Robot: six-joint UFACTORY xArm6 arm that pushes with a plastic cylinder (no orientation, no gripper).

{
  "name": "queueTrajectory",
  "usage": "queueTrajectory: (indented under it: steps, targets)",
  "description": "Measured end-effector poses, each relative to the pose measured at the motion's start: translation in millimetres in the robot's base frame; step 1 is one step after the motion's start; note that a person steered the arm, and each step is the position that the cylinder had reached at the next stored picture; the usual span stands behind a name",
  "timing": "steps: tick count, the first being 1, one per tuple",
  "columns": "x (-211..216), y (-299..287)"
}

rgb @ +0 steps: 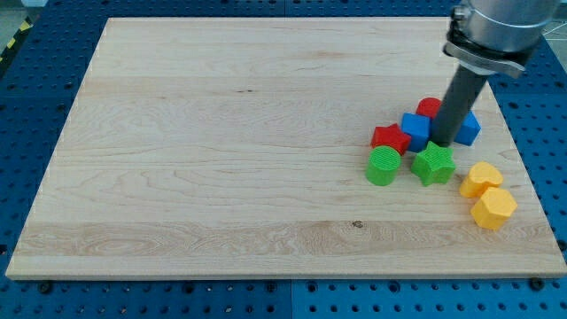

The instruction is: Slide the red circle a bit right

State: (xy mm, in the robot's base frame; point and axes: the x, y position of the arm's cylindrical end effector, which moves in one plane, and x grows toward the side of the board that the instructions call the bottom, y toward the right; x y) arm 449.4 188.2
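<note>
One red circle at right of frame, just behind my tip on upper left. No hand here, only rod.

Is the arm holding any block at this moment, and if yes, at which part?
Nothing is held. My tip only stands on the board among the blocks, in front of the red circle and just above the green star.

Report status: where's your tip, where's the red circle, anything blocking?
My tip down amid the cluster, above green star. Red circle just left of the rod, partly hidden. Blue block at rod's right, in its path.
</note>
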Motion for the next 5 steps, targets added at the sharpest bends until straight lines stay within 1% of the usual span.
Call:
queueTrajectory:
  steps: [2, 3, 4, 5]
  targets:
    - [-37, -42]
    - [-42, -31]
    - [-42, 10]
    - [-42, 9]
